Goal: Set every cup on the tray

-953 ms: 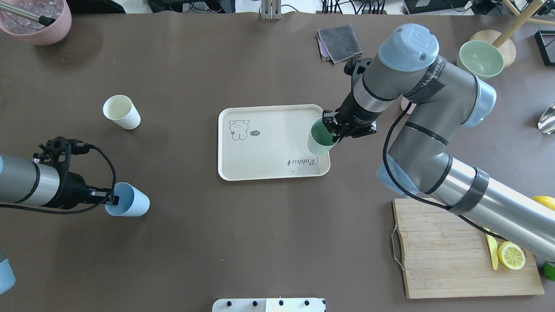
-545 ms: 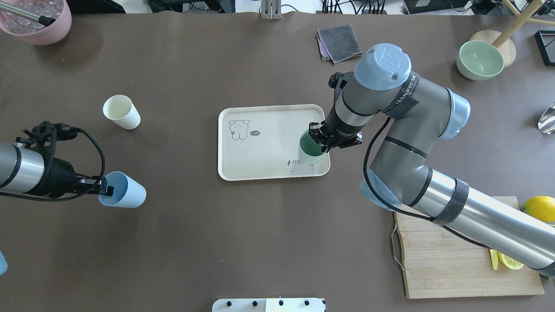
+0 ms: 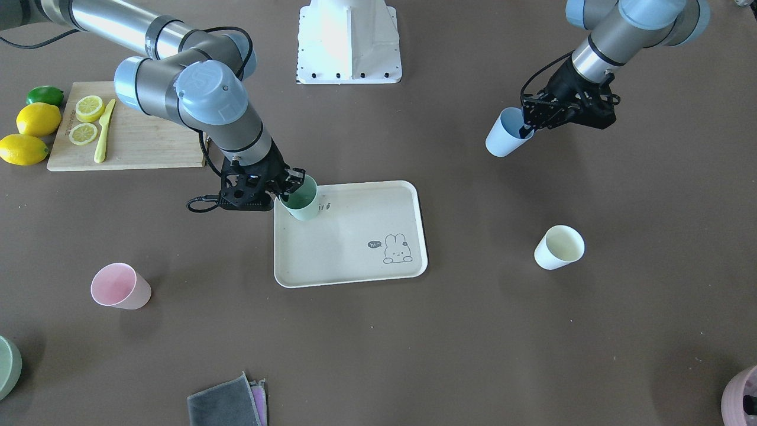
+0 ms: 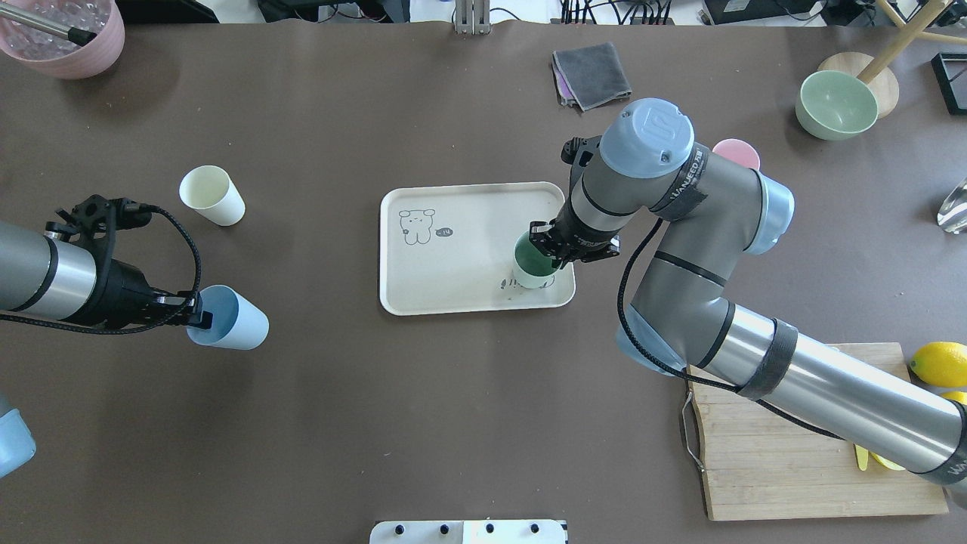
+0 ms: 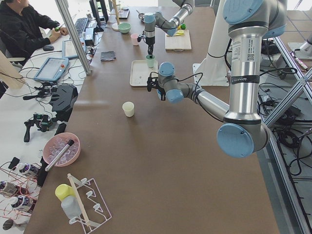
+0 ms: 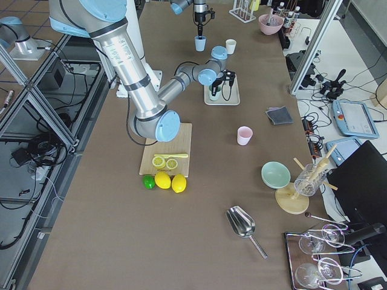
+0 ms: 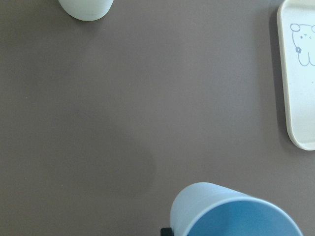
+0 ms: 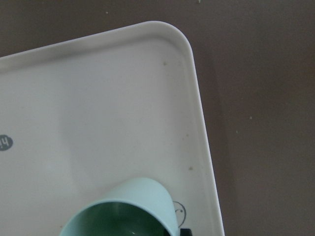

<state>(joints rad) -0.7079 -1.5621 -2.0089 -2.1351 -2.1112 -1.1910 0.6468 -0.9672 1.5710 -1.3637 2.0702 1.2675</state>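
Observation:
The cream tray point(image 4: 453, 249) with the bunny drawing lies mid-table. My right gripper point(image 4: 555, 253) is shut on the rim of the mint green cup point(image 4: 535, 261), holding it over the tray's near right corner, by the lettering; whether it touches I cannot tell. It also shows in the right wrist view point(image 8: 123, 211). My left gripper point(image 4: 198, 317) is shut on the rim of the light blue cup point(image 4: 230, 329), tilted, left of the tray. The cream-white cup point(image 4: 211, 195) stands at far left. The pink cup point(image 3: 120, 286) stands right of the tray, partly behind my right arm in the overhead view point(image 4: 736, 153).
A bamboo cutting board point(image 4: 755, 453) with lemon slices and a knife lies near right, lemons point(image 3: 35, 118) beside it. A grey cloth point(image 4: 591, 74) and a green bowl point(image 4: 836, 104) sit at the far side, a pink bowl point(image 4: 64, 38) at far left.
My right gripper carried the mint green cup left and nearer, from the tray's right edge to over its near right corner. My left gripper shifted slightly with the blue cup.

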